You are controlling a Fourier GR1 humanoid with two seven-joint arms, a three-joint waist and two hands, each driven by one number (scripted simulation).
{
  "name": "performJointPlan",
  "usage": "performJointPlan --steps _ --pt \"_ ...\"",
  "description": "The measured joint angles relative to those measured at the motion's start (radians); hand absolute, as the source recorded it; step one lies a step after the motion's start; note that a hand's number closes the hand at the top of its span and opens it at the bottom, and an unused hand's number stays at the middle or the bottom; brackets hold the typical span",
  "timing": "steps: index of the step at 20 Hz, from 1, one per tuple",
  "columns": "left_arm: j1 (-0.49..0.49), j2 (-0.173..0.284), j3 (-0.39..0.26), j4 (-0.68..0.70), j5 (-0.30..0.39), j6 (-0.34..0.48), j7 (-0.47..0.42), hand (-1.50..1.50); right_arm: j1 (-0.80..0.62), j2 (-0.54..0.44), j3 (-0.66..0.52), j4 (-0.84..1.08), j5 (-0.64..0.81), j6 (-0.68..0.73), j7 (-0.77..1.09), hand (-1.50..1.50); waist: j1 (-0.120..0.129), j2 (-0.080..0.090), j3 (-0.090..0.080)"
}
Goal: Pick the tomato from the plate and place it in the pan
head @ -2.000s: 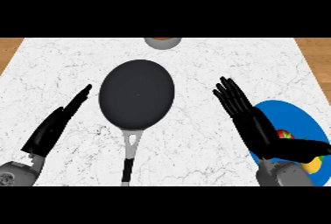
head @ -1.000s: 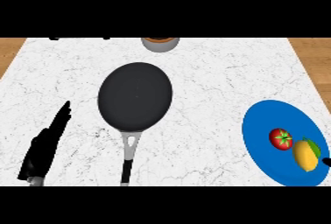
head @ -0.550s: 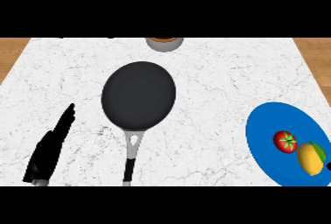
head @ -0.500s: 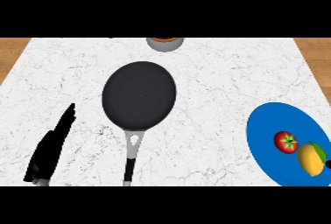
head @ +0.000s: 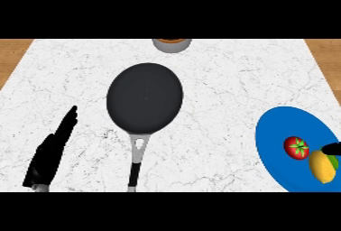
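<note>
Right hand has returned beside tomato, grip unclear; left hand straight-fingered.

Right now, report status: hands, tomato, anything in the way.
Left hand open, fingers straight, resting at lower left. Right hand barely in view at right edge. Tomato on blue plate beside yellow fruit. Pan empty, path clear.

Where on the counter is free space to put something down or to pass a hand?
Bare marble lies between the black oval pan and the blue round plate, and between the pan and the open left hand. The plate is crowded: red tomato, yellow fruit.
</note>
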Motion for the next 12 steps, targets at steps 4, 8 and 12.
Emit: performJointPlan --steps 4,8,12 --pt "0.007 -0.014 0.003 -0.018 -0.016 -0.002 0.008 0.00 -0.105 0.019 0.046 0.073 0.004 0.063 0.057 -1.50 0.004 0.001 0.000" --pt "-0.003 -0.018 0.008 -0.027 -0.023 -0.010 0.027 0.00 -0.168 0.030 0.116 0.110 0.004 0.121 0.100 -1.50 0.005 0.001 0.000" --pt "0.003 -0.034 0.016 -0.019 -0.036 -0.004 0.023 0.00 -0.198 0.036 0.153 0.153 -0.013 0.162 0.119 -1.50 0.001 0.000 0.000"
